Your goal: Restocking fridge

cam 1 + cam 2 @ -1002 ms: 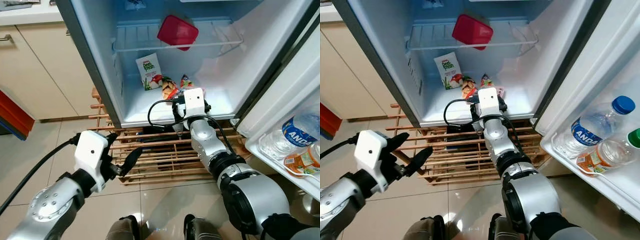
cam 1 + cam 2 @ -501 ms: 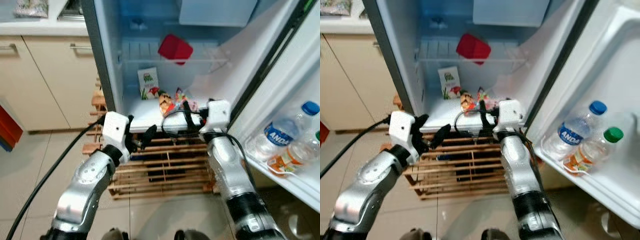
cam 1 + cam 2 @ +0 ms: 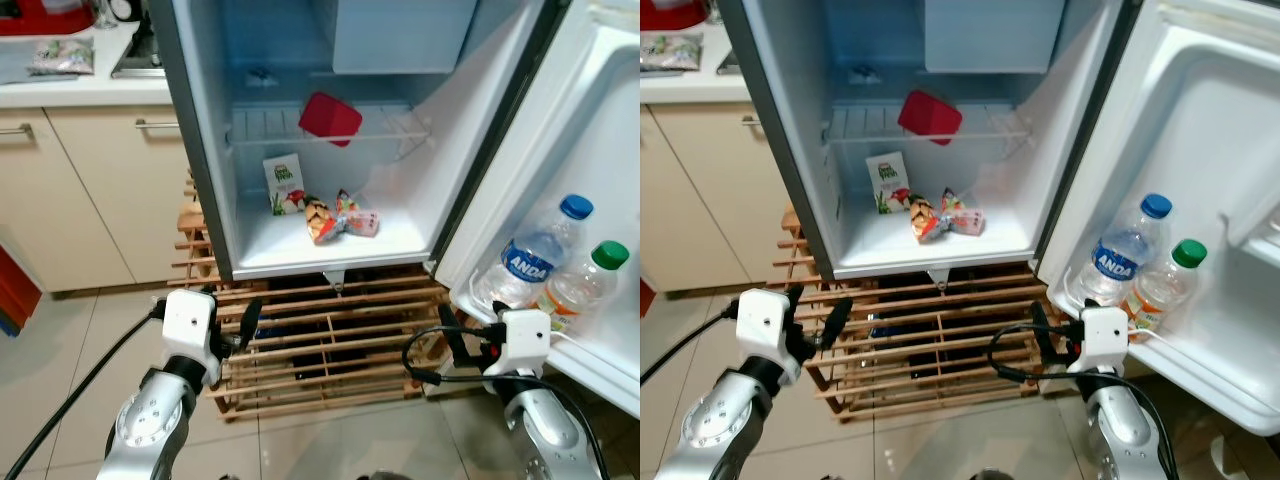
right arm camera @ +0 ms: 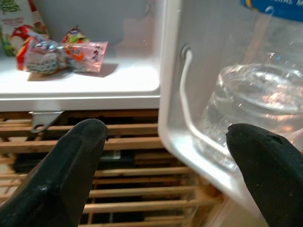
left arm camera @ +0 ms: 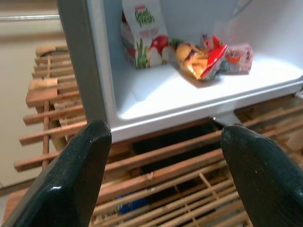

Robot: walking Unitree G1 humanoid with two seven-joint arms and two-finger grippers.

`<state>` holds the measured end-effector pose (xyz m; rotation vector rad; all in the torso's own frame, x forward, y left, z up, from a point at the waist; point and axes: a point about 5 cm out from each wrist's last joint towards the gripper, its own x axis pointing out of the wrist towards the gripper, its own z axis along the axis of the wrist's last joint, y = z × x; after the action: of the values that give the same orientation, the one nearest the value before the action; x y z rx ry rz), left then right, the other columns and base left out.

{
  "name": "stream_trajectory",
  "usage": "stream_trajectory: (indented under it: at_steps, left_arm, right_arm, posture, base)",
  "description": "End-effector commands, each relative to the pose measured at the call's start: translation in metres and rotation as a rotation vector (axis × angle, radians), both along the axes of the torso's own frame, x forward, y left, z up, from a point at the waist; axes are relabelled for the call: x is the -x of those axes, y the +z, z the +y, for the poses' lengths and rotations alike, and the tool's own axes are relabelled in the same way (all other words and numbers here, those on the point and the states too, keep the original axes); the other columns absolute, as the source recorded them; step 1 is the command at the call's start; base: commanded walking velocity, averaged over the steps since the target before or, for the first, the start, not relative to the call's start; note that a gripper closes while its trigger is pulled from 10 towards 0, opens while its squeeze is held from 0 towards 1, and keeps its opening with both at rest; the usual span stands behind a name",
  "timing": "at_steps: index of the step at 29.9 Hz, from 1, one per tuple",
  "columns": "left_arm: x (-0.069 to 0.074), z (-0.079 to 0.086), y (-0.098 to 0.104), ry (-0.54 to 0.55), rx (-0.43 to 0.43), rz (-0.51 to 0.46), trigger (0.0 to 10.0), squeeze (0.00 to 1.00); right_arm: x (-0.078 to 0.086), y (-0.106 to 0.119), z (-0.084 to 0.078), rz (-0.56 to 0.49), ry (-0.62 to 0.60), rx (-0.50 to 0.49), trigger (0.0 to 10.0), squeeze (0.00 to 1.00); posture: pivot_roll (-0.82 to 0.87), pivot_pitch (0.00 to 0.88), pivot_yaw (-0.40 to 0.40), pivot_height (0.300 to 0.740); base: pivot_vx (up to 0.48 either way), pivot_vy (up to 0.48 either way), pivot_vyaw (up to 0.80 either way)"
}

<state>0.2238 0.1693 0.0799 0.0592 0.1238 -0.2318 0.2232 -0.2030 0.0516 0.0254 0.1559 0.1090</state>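
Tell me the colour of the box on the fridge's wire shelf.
Red box, clearest in the right eye view.

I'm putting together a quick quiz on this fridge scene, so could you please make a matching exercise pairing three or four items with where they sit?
Things:
1. red container
2. juice carton
3. snack packets
4. blue-capped water bottle

Places:
A. door shelf
B. wire shelf
C. standing at the back of the fridge floor
D. lying mid fridge floor

Pairs: 1-B, 2-C, 3-D, 4-A

A wooden slatted rack (image 3: 330,345) sits on tiles beside cream cabinets (image 3: 70,195).
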Motion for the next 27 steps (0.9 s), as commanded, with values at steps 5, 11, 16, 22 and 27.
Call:
stream_trajectory:
  at_steps: [5, 11, 16, 22, 27]
  left_arm:
    - [-0.013, -0.014, 0.010, 0.009, -0.008, -0.062, 10.0, 0.00]
    - [-0.029, -0.010, 0.021, 0.029, -0.027, -0.116, 10.0, 0.00]
    - [-0.033, -0.011, 0.023, 0.036, -0.037, -0.128, 10.0, 0.00]
    - [-0.037, -0.013, 0.023, 0.048, -0.028, -0.128, 10.0, 0.00]
    - [-0.042, -0.016, 0.023, 0.052, -0.017, -0.134, 10.0, 0.00]
  right_arm:
    - [-0.004, 0.002, 0.002, 0.028, 0.034, -0.024, 10.0, 0.00]
    - [-0.022, 0.004, 0.018, 0.007, 0.049, -0.054, 10.0, 0.00]
    - [-0.025, 0.003, 0.022, 0.014, 0.068, -0.064, 10.0, 0.00]
    - [-0.030, 0.001, 0.022, 0.016, 0.060, -0.073, 10.0, 0.00]
    - [-0.035, 0.001, 0.023, 0.019, 0.066, -0.072, 10.0, 0.00]
  posture:
    - [-0.08, 0.000, -0.034, 0.740]
    - [-0.06, 0.000, -0.011, 0.740]
    - [-0.06, 0.000, -0.005, 0.740]
    - [-0.06, 0.000, -0.004, 0.740]
    - [-0.06, 0.000, -0.008, 0.740]
  base:
    - [0.000, 0.000, 0.00]
    - [0.000, 0.000, 0.00]
    - [0.000, 0.000, 0.00]
    - [0.000, 0.000, 0.00]
    - [0.000, 0.000, 0.00]
